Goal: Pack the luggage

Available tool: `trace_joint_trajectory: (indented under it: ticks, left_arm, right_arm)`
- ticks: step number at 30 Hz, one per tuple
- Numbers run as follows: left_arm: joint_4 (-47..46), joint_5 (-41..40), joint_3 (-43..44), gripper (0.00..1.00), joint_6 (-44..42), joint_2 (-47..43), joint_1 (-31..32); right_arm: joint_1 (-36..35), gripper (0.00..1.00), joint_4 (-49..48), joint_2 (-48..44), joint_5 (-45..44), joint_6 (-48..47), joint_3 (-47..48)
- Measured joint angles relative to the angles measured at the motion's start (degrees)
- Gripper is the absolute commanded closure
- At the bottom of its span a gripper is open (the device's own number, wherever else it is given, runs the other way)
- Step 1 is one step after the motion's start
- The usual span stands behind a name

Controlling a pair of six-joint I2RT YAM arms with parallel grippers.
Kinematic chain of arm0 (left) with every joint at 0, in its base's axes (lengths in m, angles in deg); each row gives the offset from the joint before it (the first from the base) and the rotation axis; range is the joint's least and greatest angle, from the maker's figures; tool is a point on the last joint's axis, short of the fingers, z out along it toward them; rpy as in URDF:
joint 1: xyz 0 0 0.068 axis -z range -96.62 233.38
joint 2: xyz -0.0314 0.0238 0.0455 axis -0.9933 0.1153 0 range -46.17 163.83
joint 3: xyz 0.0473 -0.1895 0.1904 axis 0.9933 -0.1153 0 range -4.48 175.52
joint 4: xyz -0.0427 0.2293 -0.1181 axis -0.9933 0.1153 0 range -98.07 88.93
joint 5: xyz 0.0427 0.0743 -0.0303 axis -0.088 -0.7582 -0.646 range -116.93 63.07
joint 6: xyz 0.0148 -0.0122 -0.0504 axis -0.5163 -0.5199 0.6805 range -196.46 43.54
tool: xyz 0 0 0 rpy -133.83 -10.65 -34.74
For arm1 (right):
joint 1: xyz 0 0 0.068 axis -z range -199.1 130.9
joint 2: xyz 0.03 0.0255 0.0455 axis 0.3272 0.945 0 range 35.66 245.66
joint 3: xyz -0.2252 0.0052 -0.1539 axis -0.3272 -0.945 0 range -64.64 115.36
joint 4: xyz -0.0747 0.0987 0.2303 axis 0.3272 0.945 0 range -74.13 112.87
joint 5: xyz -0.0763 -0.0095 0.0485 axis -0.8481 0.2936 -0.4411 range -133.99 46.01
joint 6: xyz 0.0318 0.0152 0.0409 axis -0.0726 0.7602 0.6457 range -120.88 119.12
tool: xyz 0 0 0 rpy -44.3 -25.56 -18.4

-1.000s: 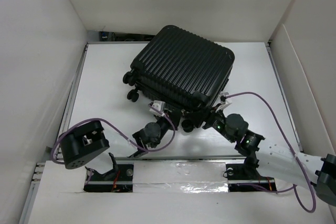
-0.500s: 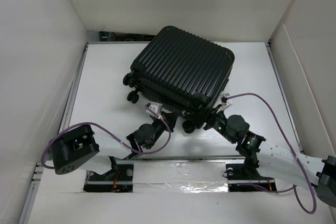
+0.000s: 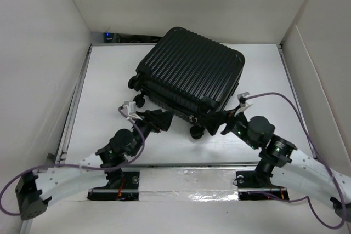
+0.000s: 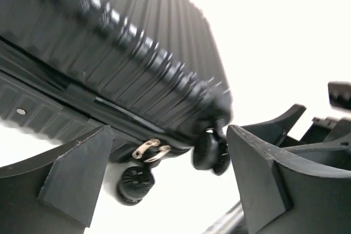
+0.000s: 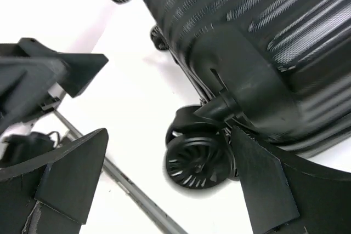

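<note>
The luggage, a black ribbed hard-shell suitcase, lies shut and flat at mid-table. My left gripper stands open just off its near-left edge. In the left wrist view, the left gripper has its fingers wide apart with nothing between them; the metal zipper pulls and two caster wheels lie ahead. My right gripper is open at the near corner. In the right wrist view, the right gripper frames a caster wheel that sits close to its right finger, not clamped.
White walls box in the table on the left, back and right. A metal rail runs along the near edge by the arm bases. Purple cables loop over both arms. The left gripper's fingers show in the right wrist view.
The left gripper has opened from shut, and its arm has swung low to the left. The right gripper has opened wider and shifted slightly right. The suitcase has not moved.
</note>
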Motion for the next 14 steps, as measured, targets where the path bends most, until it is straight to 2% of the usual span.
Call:
trace_joint_trajectory:
  ticks: [3,8,12,14]
  left_arm:
    - [11.65,-0.81,2.25,0.12,2.62,-8.55,-0.15]
    - [25.27,-2.56,10.01,0.11,4.22,-20.33,-0.37]
    - [30.8,-4.2,15.3,0.11,3.54,-26.71,-0.37]
    - [31.65,-4.92,16.28,0.05,2.67,-28.74,-0.37]
  right_arm:
    - [-0.22,0.0,5.55,-6.95,-1.68,-2.73,3.08]
    - [-0.5,0.0,14.25,-14.78,-9.46,-8.44,13.68]
    - [-0.55,0.0,17.33,-21.14,-19.19,-11.58,20.81]
    - [-0.52,0.0,17.14,-23.85,-22.32,-12.57,21.38]
